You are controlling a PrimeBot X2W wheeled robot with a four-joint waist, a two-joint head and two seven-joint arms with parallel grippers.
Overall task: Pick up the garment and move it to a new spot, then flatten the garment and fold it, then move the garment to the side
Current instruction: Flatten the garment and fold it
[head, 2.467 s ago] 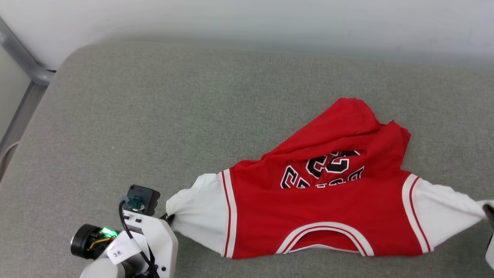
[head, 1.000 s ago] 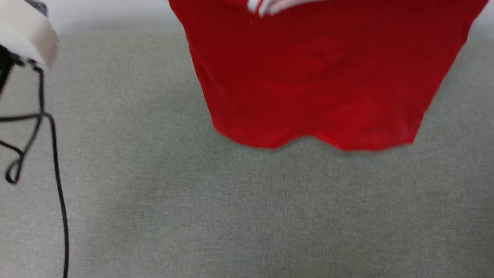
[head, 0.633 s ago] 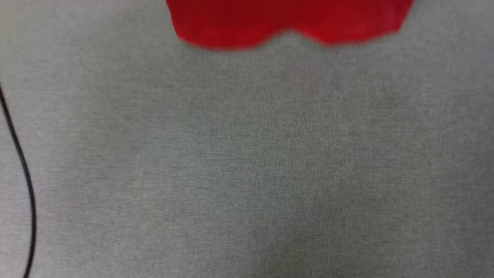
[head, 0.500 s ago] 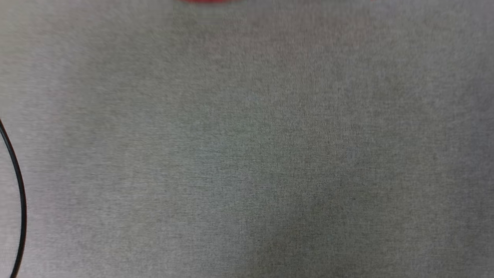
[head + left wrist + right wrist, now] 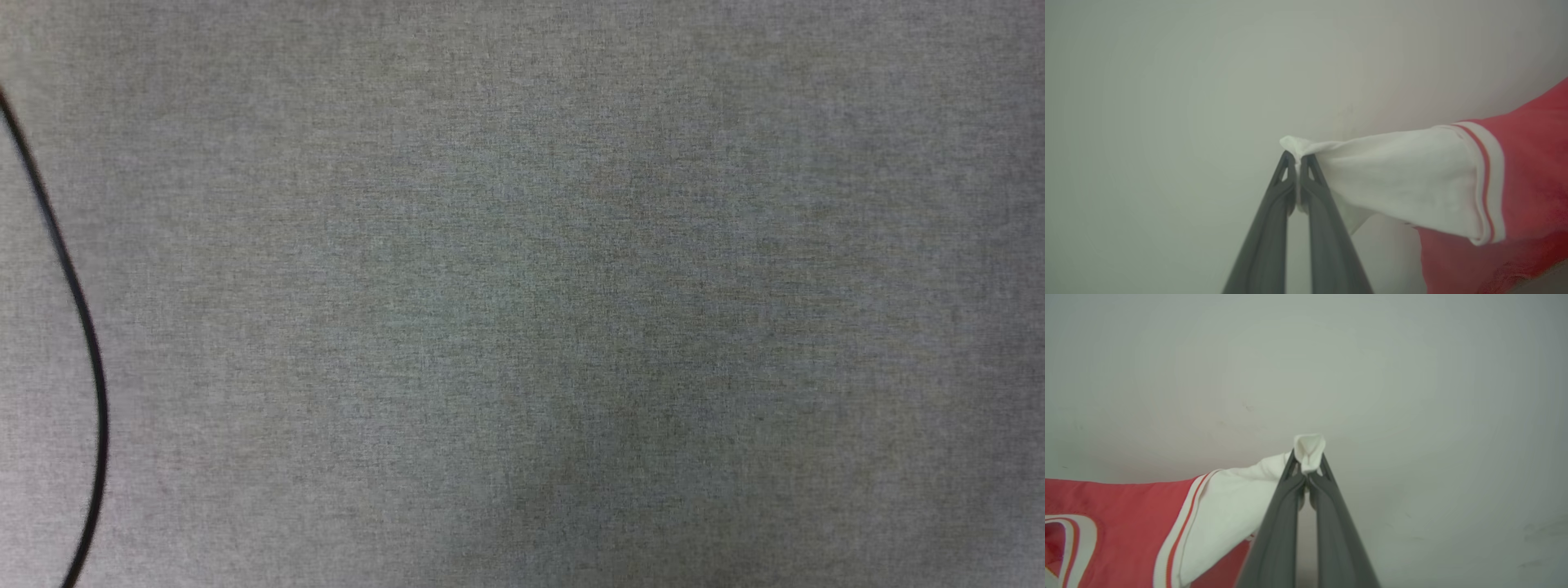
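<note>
Pinching the tip of one white sleeve, the left hand [image 5: 1298, 157] has its two dark fingers pressed together on the cloth, and a small fold of white fabric stands out above the fingertips. From this grip the left-side sleeve [image 5: 1396, 179] goes out to the right of the left wrist view, pulled rather tight. It ends at a red-and-white striped trim [image 5: 1484, 179]. Beyond the trim begins the red body of the garment [image 5: 1531, 175], which falls down toward the lower right corner of that view.

The right hand [image 5: 1307, 459] does the same on the other side. Its fingers are closed on the tip of the right-side sleeve [image 5: 1229, 510], and a little white tuft shows between and above them. This sleeve runs to the left of the right wrist view and meets its own striped band. After the band comes the red cloth, with the curved collar trim [image 5: 1084, 539] at the far lower left edge.

So the garment is held by both sleeve tips and is spread between the two hands. Behind it, in both wrist views, is a pale plain background [image 5: 1167, 102].

The head view looks down on a grey woven surface [image 5: 571, 286]. A thin black cable [image 5: 86, 322] curves along its left side, from the upper left edge to the bottom edge. Whether the lower hem touches this surface cannot be told.
</note>
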